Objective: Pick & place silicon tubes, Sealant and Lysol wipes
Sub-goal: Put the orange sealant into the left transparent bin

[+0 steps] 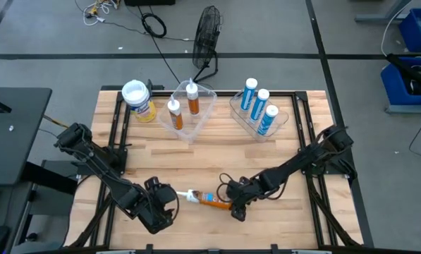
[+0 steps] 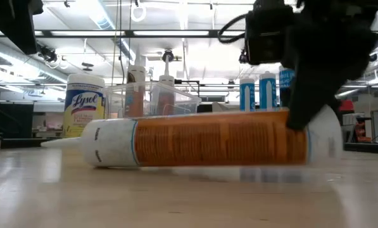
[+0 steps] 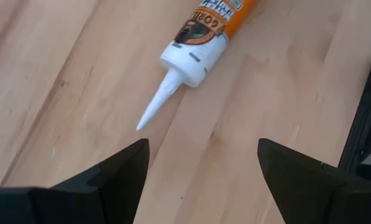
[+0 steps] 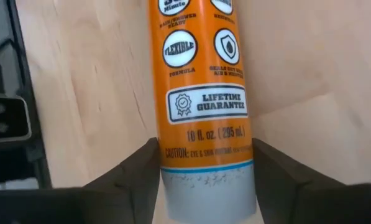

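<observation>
Orange-labelled sealant tube (image 1: 211, 200) with its white nozzle lies slightly tilted on the wooden table's (image 1: 217, 159) near edge, your right gripper (image 4: 205, 171) straddling its base, seemingly touching, left gripper (image 3: 201, 163) spread empty by the nozzle, so clamp, lift, carry binward.

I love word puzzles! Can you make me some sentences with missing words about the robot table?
1. The orange tube lies slightly tilted on the ____.
2. The right tool has its fingers on either side of the tube's ____ end.
3. The left tool is ____, near the tube's nozzle.
4. The Lysol wipes have a ____ lid.

Missing words: table; flat; open; white
</observation>
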